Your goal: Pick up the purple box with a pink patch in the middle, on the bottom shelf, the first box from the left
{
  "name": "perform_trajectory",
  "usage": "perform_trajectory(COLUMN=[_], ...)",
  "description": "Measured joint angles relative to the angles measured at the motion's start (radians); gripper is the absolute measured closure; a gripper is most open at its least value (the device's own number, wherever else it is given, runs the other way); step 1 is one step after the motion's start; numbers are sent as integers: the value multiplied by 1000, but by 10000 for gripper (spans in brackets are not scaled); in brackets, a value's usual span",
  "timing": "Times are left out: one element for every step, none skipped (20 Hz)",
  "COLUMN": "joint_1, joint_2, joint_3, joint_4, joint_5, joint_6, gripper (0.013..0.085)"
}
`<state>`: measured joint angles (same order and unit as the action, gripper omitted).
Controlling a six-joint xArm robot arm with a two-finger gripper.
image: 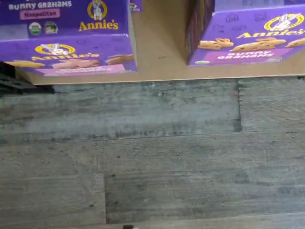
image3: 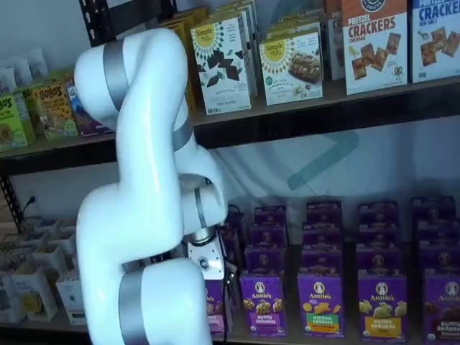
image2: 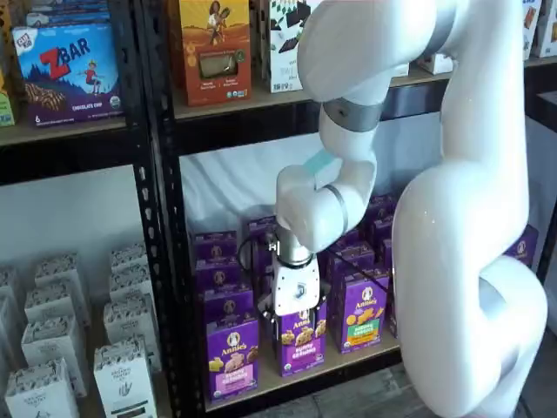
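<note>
You see the purple box (image2: 231, 355) at the shelf's (image2: 348, 359) front edge, ahead of the gripper (image2: 294, 335); its fingers stand spread, holding nothing, before a neighbouring carton (image2: 303, 338).

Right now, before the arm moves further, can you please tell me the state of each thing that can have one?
purple box: upright at the front edge of the shelf, not gripped.
gripper: open, empty, hanging low in front of the boxes.
bottom shelf: stocked with rows of purple cartons, bare board between the two front ones.
neighbouring purple carton: upright, untouched.
</note>
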<state>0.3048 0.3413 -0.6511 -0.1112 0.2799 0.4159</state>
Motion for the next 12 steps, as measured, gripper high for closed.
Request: perform_trajectory(joint_1=[-1, -1, -1, -1, -1, -1, -2, -3, -4, -5, -5, -5], joint_2=[10, 20, 29, 38, 52, 61, 69, 77, 85, 94, 104, 112], joint_3=[-15, -27, -38, -48, -64, -75, -86, -97, -109, -123, -140, -153], joint_4=[-11, -19, -25, -25, -22, -20, -23, -27, -28, -24, -11, 1], joint_5=[8, 13, 14, 10, 4, 1, 0, 0, -1, 1, 4, 8], joint_6=[10, 17, 22, 23, 20, 17, 20, 23, 23, 18, 5, -7], gripper=[130, 130, 130, 130, 130, 130, 130, 130, 130, 130, 130, 130])
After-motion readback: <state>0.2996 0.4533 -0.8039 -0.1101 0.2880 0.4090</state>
